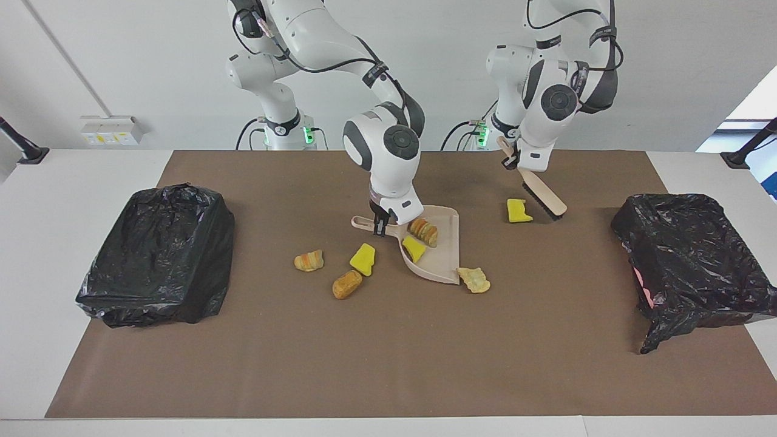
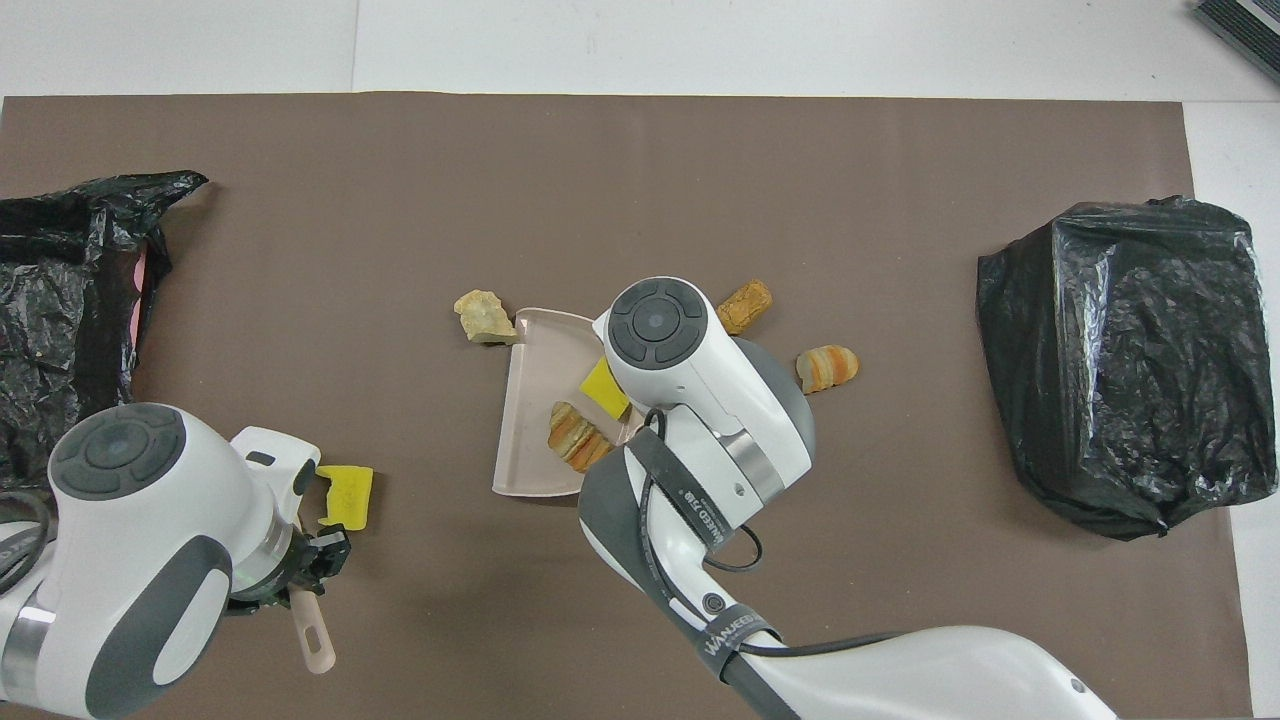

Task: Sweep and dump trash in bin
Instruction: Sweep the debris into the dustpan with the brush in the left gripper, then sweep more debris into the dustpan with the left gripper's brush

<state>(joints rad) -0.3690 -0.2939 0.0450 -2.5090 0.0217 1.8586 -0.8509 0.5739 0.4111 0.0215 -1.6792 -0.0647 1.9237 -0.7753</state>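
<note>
Left gripper gripping brush beside yellow chunk

Left gripper is clamping the brush handle, bristles slanting just beside a yellow chunk. Right gripper is pinching the dustpan handle mid-mat, two trash pieces lying inside.

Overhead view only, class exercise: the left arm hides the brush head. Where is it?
Observer: The brush slants down from the left gripper. Its head is beside the yellow chunk, toward the left arm's end of the table.
Operator: What holds the dustpan?
Observer: The right gripper is shut on the handle of the dustpan.
Operator: Any trash under that wrist?
Observer: Yes, a second yellow chunk lies on the mat beside the dustpan, outside it.
</note>
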